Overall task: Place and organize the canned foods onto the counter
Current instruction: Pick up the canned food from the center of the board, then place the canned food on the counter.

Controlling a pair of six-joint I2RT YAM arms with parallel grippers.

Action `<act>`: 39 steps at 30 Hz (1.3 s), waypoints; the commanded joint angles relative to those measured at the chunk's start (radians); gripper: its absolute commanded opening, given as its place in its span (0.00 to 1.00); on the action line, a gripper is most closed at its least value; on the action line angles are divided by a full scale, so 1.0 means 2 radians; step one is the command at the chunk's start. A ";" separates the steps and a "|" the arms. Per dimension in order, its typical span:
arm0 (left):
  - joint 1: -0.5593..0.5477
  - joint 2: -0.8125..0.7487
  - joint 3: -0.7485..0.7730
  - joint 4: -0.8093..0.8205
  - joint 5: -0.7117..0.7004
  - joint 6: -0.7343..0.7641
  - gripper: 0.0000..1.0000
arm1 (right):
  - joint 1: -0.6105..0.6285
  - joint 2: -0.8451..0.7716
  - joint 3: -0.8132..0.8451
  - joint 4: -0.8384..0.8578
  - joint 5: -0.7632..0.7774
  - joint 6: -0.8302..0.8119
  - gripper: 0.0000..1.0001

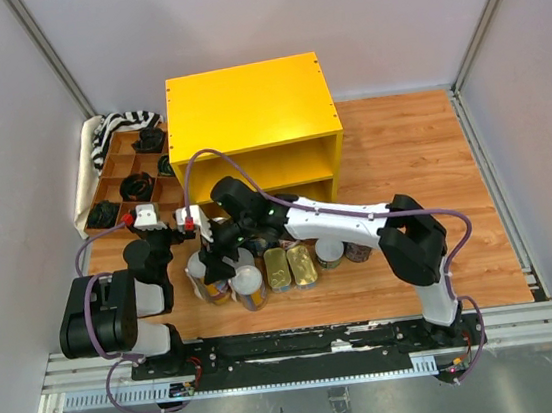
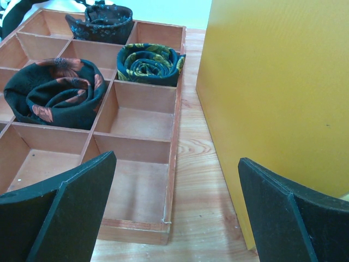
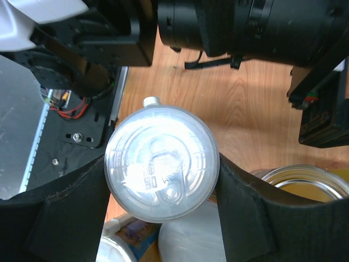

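Note:
The yellow counter (image 1: 243,105) stands at the back; its side fills the right of the left wrist view (image 2: 272,82). The canned foods stand in a cluster on the floor in front of it: white-lidded cans (image 1: 248,282), two flat gold-topped tins (image 1: 289,265), silver-topped cans (image 1: 329,251). My right gripper (image 1: 220,257) is over the left of the cluster. In the right wrist view it (image 3: 162,174) is shut on a white-lidded can (image 3: 162,162), fingers touching both sides. My left gripper (image 2: 177,207) is open and empty, low between tray and counter.
A brown divided tray (image 2: 174,136) with rolled dark cloths (image 2: 54,93) lies left of the counter, also in the top view (image 1: 113,191). A silver-topped can (image 3: 302,183) and another white lid (image 3: 191,234) sit close to the held can. The left arm (image 1: 118,312) is near.

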 commanded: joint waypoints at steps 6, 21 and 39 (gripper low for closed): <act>-0.002 0.003 0.006 0.006 0.002 0.009 1.00 | 0.003 -0.082 0.052 0.030 -0.019 0.031 0.01; -0.002 0.003 0.006 0.006 0.002 0.009 1.00 | 0.001 -0.150 0.142 -0.055 0.082 0.025 0.01; -0.002 0.003 0.006 0.006 0.002 0.009 1.00 | -0.086 -0.109 0.454 -0.201 0.154 0.001 0.00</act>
